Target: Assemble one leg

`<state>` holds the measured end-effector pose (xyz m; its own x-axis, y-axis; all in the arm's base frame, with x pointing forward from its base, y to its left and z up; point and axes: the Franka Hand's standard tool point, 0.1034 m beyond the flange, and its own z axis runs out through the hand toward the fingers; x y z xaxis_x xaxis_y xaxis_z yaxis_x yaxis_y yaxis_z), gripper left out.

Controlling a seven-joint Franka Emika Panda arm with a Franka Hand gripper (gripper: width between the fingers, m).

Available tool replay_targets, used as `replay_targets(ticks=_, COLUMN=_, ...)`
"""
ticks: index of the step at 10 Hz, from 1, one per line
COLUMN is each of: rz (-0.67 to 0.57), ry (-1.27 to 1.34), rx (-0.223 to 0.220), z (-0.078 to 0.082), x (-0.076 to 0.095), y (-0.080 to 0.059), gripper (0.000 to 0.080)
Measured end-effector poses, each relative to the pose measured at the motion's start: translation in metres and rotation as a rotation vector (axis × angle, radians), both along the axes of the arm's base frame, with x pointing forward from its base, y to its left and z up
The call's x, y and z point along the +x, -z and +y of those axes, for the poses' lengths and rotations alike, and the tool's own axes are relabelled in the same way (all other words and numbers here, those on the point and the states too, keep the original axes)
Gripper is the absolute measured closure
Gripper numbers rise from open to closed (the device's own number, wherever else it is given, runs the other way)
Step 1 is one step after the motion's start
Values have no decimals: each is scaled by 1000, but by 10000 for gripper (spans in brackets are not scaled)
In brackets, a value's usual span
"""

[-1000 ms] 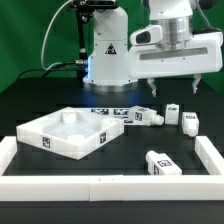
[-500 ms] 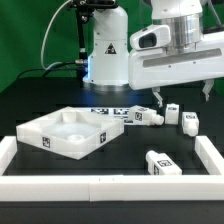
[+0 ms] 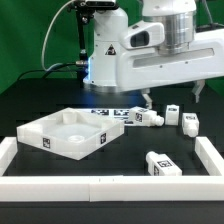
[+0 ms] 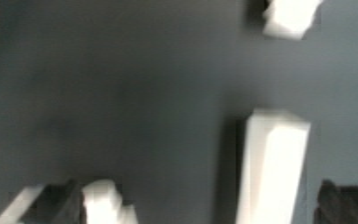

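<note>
in the exterior view we look across the black desk (image 3: 30, 105) from slightly above, at middle range, facing the white robot base (image 3: 108, 50) at the back. our wrist view hangs close over that same desk (image 4: 123, 100), looking down, blurred. both views share stubby white plastic legs (image 3: 160, 161) (image 4: 270, 165); which ones, we cannot tell.

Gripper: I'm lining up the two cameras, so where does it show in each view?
Exterior view: the gripper hangs open above a leg, toward the exterior view's right.
Wrist view: only its dark fingertips show, blurred, at the frame's edge.
Shared landmark: that leg, between the fingertips, probably the same one.
</note>
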<state>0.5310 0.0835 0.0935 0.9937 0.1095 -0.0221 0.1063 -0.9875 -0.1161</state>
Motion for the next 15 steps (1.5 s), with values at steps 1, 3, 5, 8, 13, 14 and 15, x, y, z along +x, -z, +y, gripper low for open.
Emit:
replay_targets(ticks=1, rz=5, ry=-43, rx=-2, z=-7, x=26, y=2, gripper=150)
replay_targets(ticks=3, rz=3, ry=-42, rx=-1, z=-6, x=32, y=5, gripper=150)
replay_targets(ticks=5, rz=2, ry=-41, rx=-2, z=-7, x=32, y=5, gripper=150)
replay_targets(ticks=8, rz=-17, ry=-96, rx=-15, z=-27, x=55, y=17, gripper=150)
replay_targets(ticks=13, rz=-105, ry=-104, rx=-69, z=-41, x=87, y=66, gripper=150)
replay_targets(ticks=14, rz=-108, ry=-103, rx=-73, z=-43, x=85, y=75, gripper=150)
replay_targets(ticks=15, rz=-104, ry=-99, rx=-74, z=-41, x=82, y=82, gripper=150)
